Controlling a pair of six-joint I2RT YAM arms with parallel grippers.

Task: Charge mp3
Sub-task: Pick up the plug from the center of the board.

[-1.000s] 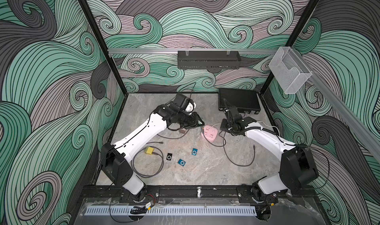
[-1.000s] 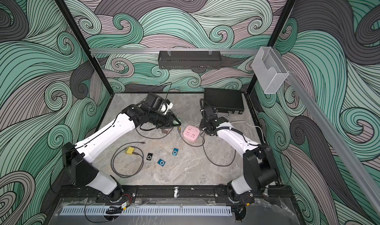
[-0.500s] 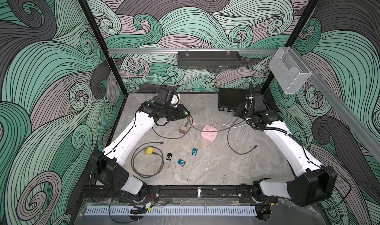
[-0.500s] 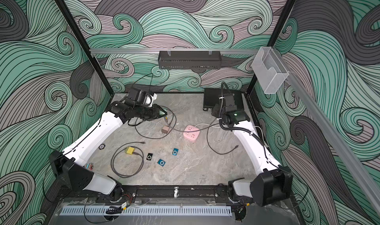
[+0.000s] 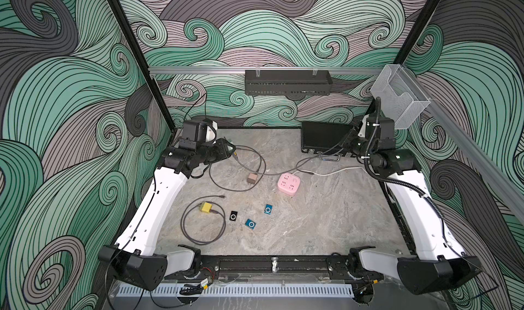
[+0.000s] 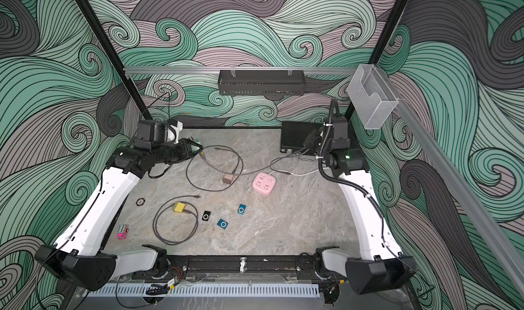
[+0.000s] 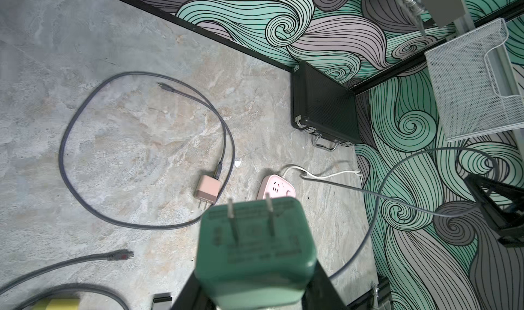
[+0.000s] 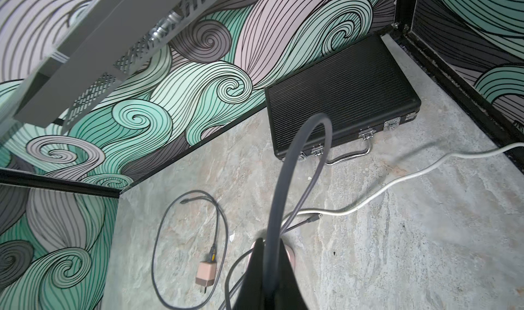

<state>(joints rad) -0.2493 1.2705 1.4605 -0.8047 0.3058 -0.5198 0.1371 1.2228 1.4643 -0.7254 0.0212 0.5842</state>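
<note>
1. My left arm stretches high toward the table's (image 5: 326,226) far-left corner. My left gripper (image 5: 226,150) clamps a green charger (image 7: 255,243).
2. My right arm bends at the far-right corner. My right gripper (image 8: 269,269) pinches a grey cable (image 8: 286,166).
3. Toward the front edge lie one black mp3 player (image 5: 233,216) and two blue mp3 players (image 5: 250,224) (image 5: 268,209).

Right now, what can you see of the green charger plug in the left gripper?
The green charger plug is a rounded matte-plastic block; its flat face carries two bare metal prongs and small dark print. It hangs above the table, clamped between the left gripper's black fingers, prongs pointing away from the wrist. A grey cable appears to leave its hidden rear.
</note>
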